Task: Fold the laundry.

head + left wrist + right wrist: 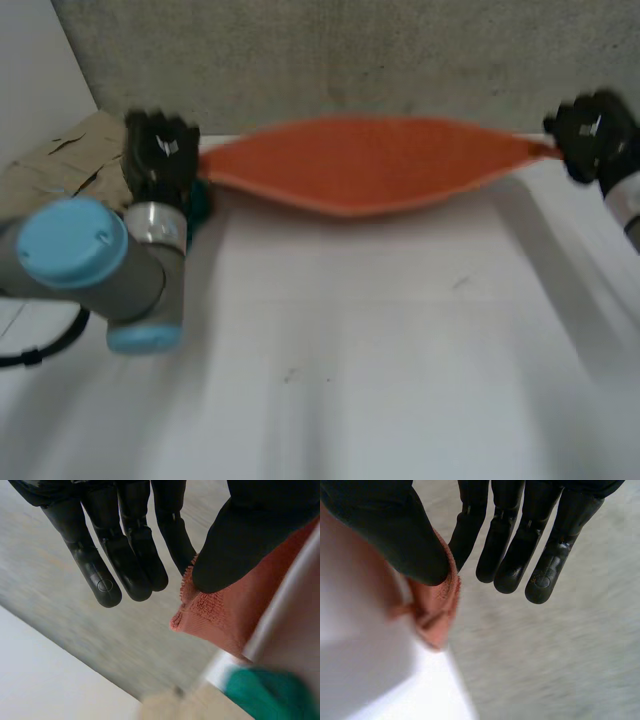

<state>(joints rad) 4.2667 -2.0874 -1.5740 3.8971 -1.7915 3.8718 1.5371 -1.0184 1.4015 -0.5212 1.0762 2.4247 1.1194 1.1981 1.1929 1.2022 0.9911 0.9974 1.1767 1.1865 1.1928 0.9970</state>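
Left robot hand (160, 150): thumb pinched one end corner of the orange towel (370, 165) against a finger; the other fingers were straight.
Right robot hand (590, 130): held the opposite end corner in a like thumb-and-finger pinch.
Orange towel: hung stretched between both hands along the far edge of the table (380, 340), its middle sagging.
Tan garment (60, 165): lay crumpled just beside the left robot hand.
Teal cloth (200, 205): lay close under that hand.
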